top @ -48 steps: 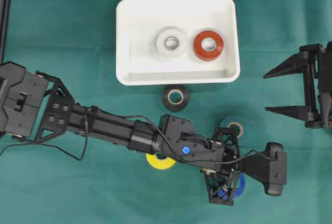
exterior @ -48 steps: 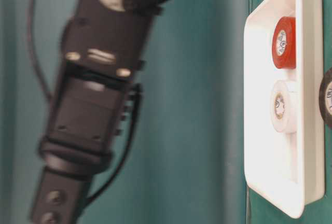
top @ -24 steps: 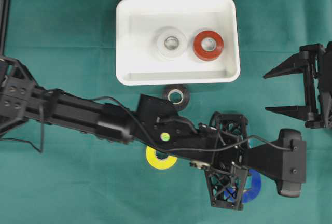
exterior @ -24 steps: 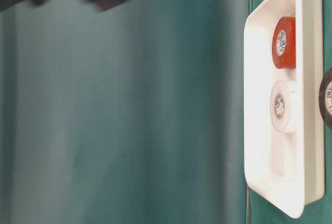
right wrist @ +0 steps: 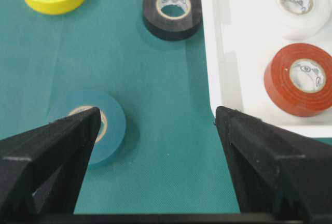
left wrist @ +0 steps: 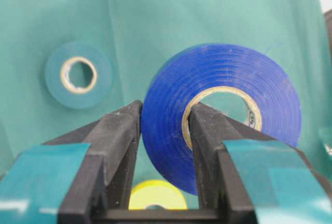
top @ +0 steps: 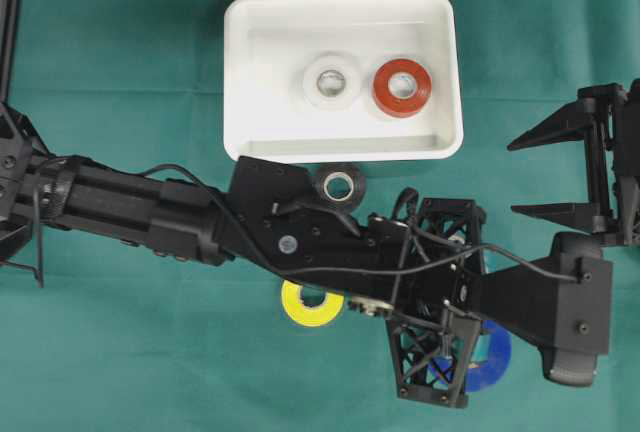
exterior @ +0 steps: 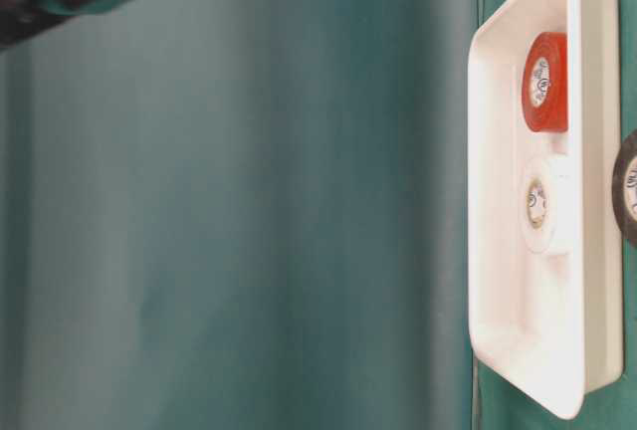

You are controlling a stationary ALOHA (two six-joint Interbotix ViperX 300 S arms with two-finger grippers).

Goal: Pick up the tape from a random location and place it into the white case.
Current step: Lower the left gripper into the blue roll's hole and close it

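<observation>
- Yellow tape roll [top: 311,304]: flat on the green bench [top: 120,72], below the white case [top: 343,137], partly under the left arm.
- White tape roll [top: 331,82]: inside the white case, left of centre.
- Black tape roll [top: 340,187]: on the bench, just below the case's lower rim.
- Red tape roll [top: 401,87]: inside the case, right of the white roll.
- Left tool [left wrist: 165,130]: clenched on the blue tape roll [left wrist: 223,115], one finger through its core, well below the case.
- Teal tape roll [right wrist: 91,125]: on the bench.
- Right tool [top: 545,174]: released, right of the case.
</observation>
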